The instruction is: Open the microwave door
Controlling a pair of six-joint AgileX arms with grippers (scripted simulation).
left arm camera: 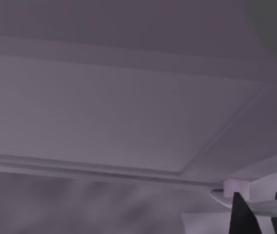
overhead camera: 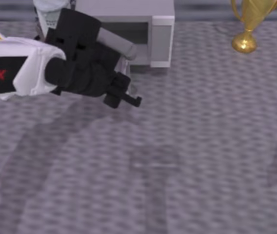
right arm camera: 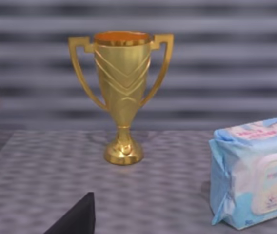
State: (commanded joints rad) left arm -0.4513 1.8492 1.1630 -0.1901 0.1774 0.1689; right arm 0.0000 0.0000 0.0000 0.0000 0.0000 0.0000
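Left gripper (overhead camera: 128, 99) is reaching at the microwave (overhead camera: 143, 29) front, microwave door (left arm camera: 119, 122) just ahead, jaws state unclear; right arm unseen.

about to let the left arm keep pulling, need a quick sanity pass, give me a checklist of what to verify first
1. Left tool at the microwave front, top view's left rear: ok.
2. Microwave door swung away from the cavity: ok, the dark opening shows in the top view.
3. Left tool's hold on the door edge: cannot tell, the arm covers the contact.
4. Door fully open: cannot tell, hidden under the arm.
5. Gold trophy away from the door's swing, at the right rear: ok.
6. Wet wipes pack near the trophy, seen only from the right wrist; right tool's state: cannot tell.
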